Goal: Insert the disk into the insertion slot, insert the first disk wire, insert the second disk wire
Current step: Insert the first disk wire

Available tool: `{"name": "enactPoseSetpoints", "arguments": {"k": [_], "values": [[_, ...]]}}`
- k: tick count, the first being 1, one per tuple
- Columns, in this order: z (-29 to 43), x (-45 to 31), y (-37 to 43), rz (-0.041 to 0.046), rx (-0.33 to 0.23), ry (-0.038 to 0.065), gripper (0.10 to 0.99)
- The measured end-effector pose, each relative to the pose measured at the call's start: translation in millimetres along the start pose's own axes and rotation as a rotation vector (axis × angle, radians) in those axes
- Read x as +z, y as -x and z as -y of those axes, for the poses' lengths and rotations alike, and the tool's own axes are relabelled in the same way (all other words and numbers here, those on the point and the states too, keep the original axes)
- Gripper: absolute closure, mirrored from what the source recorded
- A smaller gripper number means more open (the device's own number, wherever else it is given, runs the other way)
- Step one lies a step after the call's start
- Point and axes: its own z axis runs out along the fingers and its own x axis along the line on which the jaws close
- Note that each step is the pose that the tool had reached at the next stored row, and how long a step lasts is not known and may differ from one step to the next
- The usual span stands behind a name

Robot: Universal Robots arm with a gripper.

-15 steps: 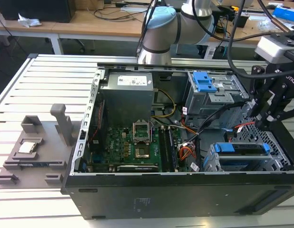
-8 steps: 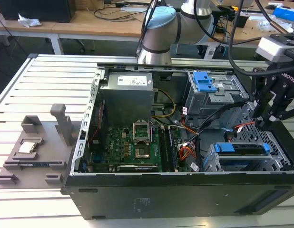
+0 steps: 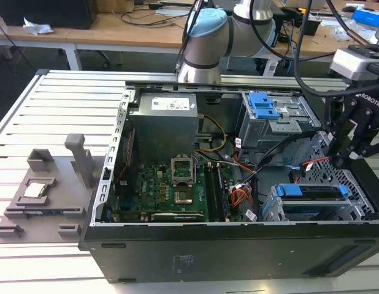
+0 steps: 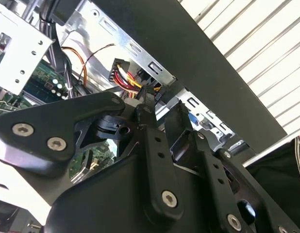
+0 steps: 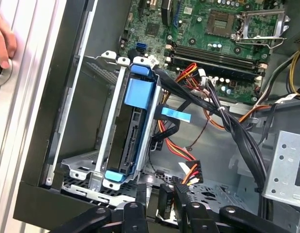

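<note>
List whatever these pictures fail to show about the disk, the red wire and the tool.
1. The disk: first wrist view, label face hidden by the insertion slot walls; just one edge shows.
2. The first disk wire: exterior view, its connector end runs behind the tool.
3. Whether the tool holds anything: both wrist views, its own dark links block it.
4. The hand: first wrist view, cut off by the picture's edge.

Our arm (image 3: 205, 37) bends across to the exterior view's right, wrist turned down, and we hold our black hand (image 3: 341, 156) pointing downward, tilted a little.
</note>
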Motion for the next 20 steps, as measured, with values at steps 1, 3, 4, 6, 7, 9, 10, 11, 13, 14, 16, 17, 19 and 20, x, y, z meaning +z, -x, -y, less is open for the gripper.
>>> {"name": "enactPoseSetpoints", "arguments": {"k": [1,3,4,6,7,9,10,11,13,14,16,17,19,20], "values": [[0.0,-0.1,0.0,-0.0019,0.000,0.000,0.725],[0.0,-0.1,-0.1,-0.0024,0.000,0.001,0.725],[0.0,0.0,0.0,-0.0024,0.000,0.001,0.725],[0.0,0.0,0.0,-0.0028,0.000,0.001,0.725],[0.0,0.0,0.0,-0.0030,0.000,0.001,0.725],[0.0,0.0,0.0,-0.0036,0.000,0.001,0.737],[0.0,-0.1,0.0,-0.0039,0.000,0.001,0.737],[0.0,-0.2,0.0,-0.0044,0.000,0.001,0.804],[0.0,-0.1,0.0,-0.0047,0.000,0.001,0.859],[0.0,-0.1,0.0,-0.0049,0.000,0.001,0.914],[0.0,0.0,0.0,-0.0053,0.000,0.001,0.914],[0.0,0.0,0.0,-0.0054,0.000,0.001,0.914],[0.0,0.0,0.0,-0.0059,0.000,0.001,0.914],[0.0,0.0,0.0,-0.0060,0.000,0.001,0.914]]}}
